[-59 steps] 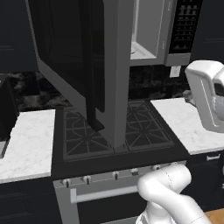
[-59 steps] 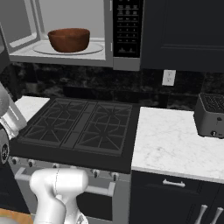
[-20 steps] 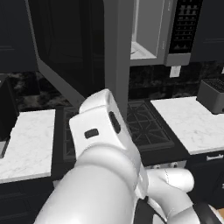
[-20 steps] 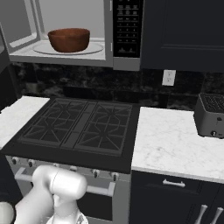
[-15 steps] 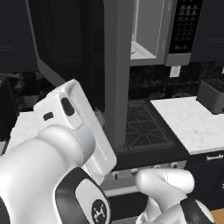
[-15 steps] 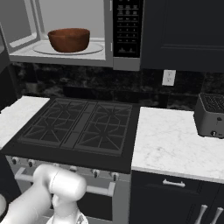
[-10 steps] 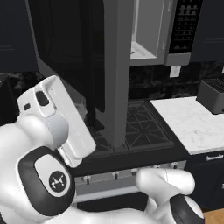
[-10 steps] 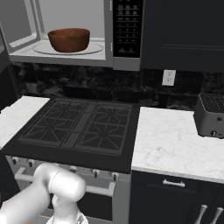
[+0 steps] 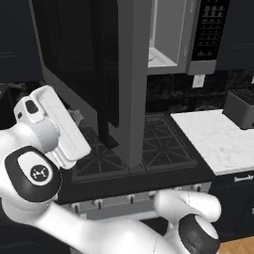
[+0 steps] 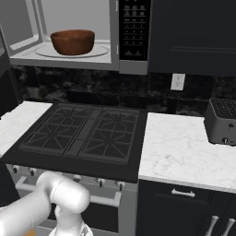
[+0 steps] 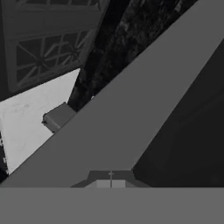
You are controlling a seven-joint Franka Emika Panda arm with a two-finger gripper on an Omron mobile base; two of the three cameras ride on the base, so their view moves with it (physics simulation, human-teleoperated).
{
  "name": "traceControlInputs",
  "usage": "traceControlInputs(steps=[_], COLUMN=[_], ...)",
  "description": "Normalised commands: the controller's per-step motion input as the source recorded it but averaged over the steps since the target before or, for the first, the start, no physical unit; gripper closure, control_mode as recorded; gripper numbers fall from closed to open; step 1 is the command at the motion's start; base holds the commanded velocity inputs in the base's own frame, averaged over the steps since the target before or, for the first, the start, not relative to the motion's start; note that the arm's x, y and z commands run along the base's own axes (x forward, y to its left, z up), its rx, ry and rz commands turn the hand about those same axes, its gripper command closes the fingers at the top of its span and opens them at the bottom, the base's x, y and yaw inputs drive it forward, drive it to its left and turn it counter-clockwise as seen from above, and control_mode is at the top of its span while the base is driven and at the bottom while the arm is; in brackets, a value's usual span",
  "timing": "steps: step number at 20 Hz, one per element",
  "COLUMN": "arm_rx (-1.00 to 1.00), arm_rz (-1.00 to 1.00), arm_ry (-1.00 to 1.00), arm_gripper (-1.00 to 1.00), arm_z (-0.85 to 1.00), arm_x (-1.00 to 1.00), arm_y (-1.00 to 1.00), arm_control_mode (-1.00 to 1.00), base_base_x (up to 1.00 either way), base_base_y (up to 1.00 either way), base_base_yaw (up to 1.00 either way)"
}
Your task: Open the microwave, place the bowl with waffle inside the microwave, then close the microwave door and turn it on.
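Note:
The microwave (image 10: pixel 120 64) hangs over the stove with its cavity exposed. The copper-brown bowl (image 10: pixel 73 41) sits inside on the glass turntable; its wall hides the waffle. The microwave door (image 9: pixel 133 84) stands swung far out, edge-on in the left base view. My white hand (image 9: pixel 57 130) is left of that door, on its outer side, angled up toward the dark glass. In the hand view my gripper (image 11: pixel 111 176) is shut and empty, tips right against the door's grey frame (image 11: pixel 131 109).
A black stove (image 10: pixel 83 131) lies below the microwave, with white marble counters (image 10: pixel 179 147) on both sides. A small black toaster (image 10: pixel 223 120) stands at the right. The black button panel (image 10: pixel 133 27) runs down the microwave's right side. A wall outlet (image 10: pixel 177 81) is on the backsplash.
My arm has swung across the left base view from the right to the far left and now sits beside the open door. Bowl and door have not moved.

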Motion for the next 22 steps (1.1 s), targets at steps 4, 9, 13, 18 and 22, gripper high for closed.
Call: traceControlInputs(steps=[4,9,13,18,22], arm_rx=[-0.04,-0.02,0.0,0.0,0.09], arm_rz=[0.0,0.0,0.0,0.12,0.31], arm_ry=[-0.08,-0.13,-0.08,-0.03,-0.17], arm_gripper=[1.0,1.0,1.0,1.0,1.0], arm_z=[0.12,0.32,0.25,0.12,0.47], arm_x=[0.0,0.0,0.08,0.84,1.0], arm_y=[-0.71,-0.97,-1.0,-1.0,-0.69], arm_control_mode=[-1.0,-1.0,-1.0,-1.0,-1.0], base_base_x=[0.0,0.0,0.0,0.0,0.0], base_base_y=[0.0,0.0,0.0,0.0,0.0], base_base_yaw=[0.0,0.0,0.0,0.0,0.0])
